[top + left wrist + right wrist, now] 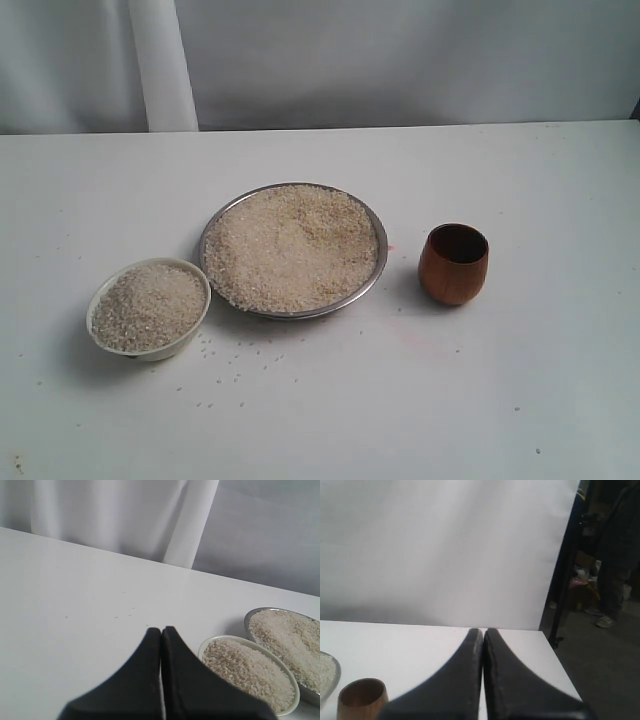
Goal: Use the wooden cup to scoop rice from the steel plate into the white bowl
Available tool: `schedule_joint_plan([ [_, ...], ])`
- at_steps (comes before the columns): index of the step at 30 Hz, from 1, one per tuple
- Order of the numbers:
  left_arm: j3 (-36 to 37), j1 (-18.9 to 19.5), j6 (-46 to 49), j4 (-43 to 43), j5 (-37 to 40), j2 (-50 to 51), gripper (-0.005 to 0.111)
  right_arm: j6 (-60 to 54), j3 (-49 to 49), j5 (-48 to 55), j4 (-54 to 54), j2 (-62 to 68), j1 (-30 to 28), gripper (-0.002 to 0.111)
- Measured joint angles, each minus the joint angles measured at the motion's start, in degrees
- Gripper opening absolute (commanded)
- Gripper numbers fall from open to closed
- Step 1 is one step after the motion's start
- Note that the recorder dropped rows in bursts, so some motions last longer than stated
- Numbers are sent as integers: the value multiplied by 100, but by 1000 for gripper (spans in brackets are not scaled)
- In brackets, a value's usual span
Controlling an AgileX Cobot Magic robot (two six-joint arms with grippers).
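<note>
The steel plate [372, 282] lies mid-table, heaped with rice [293, 246]. Left of it the white bowl [191, 338] is filled with rice too. The wooden cup [454, 264] stands upright and looks empty, right of the plate. Neither gripper shows in the exterior view. In the left wrist view my left gripper [161, 629] is shut on nothing, with the white bowl [219, 640] and steel plate [248, 625] beside it. In the right wrist view my right gripper [483, 630] is shut and empty; the wooden cup [362, 697] and the plate's rim [337, 672] sit off to one side.
Loose rice grains [228, 362] are scattered on the white table in front of the bowl and plate. A white curtain [160, 62] hangs behind the table. In the right wrist view the table's edge [559, 665] drops to a floor with clutter and a person [615, 555].
</note>
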Motion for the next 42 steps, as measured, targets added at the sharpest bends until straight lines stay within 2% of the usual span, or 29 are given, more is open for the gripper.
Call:
schedule_joint_plan([
  [4,0,0,0,0,0,0,0,11,890,-189,330,-623,-613,0],
  [14,0,0,0,0,0,0,0,11,1694,-348,467,-633,-624,0],
  [25,0,0,0,0,0,0,0,11,1749,213,516,-633,-102,0],
  [42,0,0,0,0,0,0,0,22,1749,213,558,-633,-94,0],
])
